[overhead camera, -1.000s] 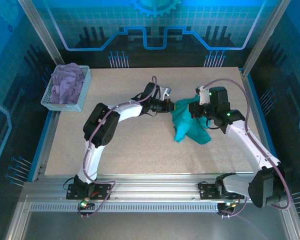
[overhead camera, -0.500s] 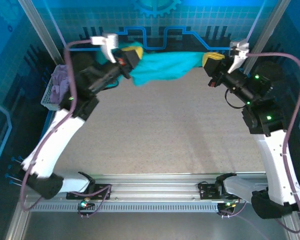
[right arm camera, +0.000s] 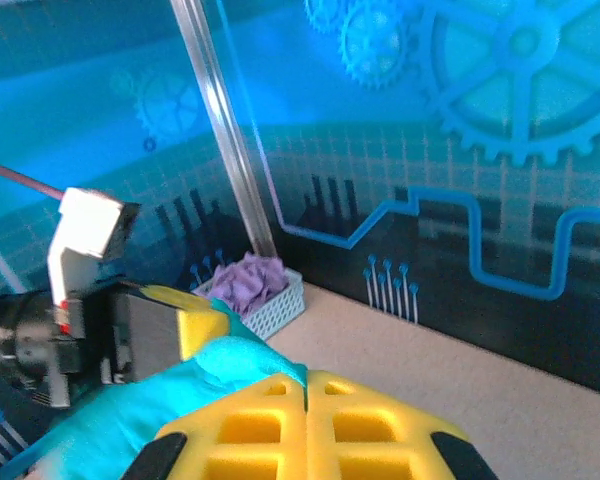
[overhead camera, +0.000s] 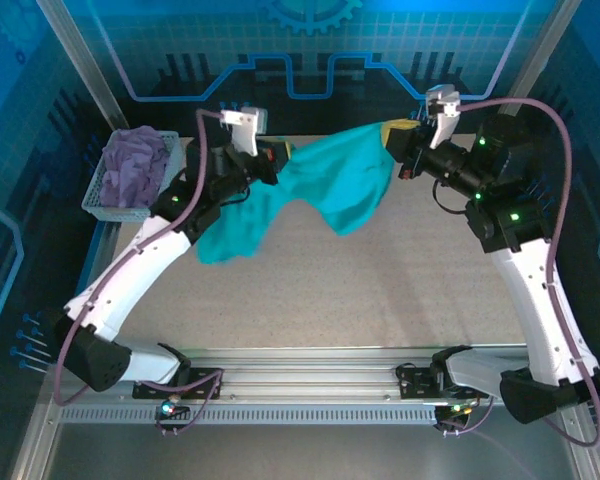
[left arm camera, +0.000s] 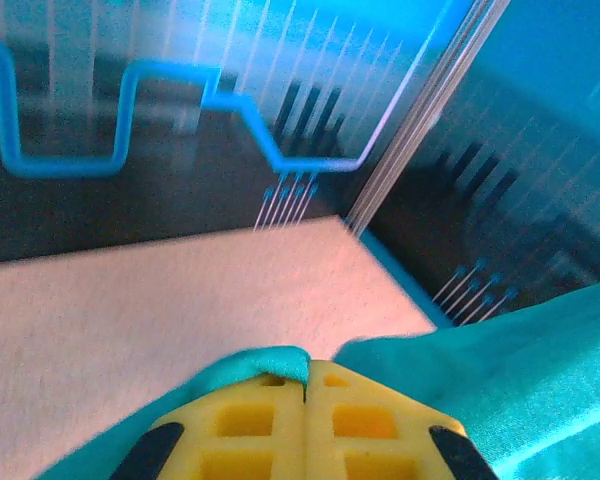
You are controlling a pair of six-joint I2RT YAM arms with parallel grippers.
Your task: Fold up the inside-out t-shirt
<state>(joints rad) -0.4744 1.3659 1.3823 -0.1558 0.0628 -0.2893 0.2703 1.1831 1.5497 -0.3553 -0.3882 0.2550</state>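
Note:
The teal inside-out t-shirt [overhead camera: 325, 185] hangs in the air, stretched between both arms above the far half of the table, its lower folds drooping at the left. My left gripper [overhead camera: 277, 158] is shut on its left end; in the left wrist view the yellow pads [left arm camera: 270, 425] pinch teal cloth [left arm camera: 540, 370]. My right gripper [overhead camera: 392, 136] is shut on the right end; in the right wrist view its jaws are pressed together with teal cloth [right arm camera: 170, 395] trailing leftward to the left gripper [right arm camera: 185, 325].
A white basket [overhead camera: 162, 196] with a lavender garment [overhead camera: 134, 168] stands at the table's far left corner; the same basket [right arm camera: 278, 307] appears in the right wrist view. Glass walls and metal posts enclose the beige table [overhead camera: 380, 300].
Both grippers have come down and toward each other from the high spread hold. The shirt now sags lower, its left part drooping over the table.

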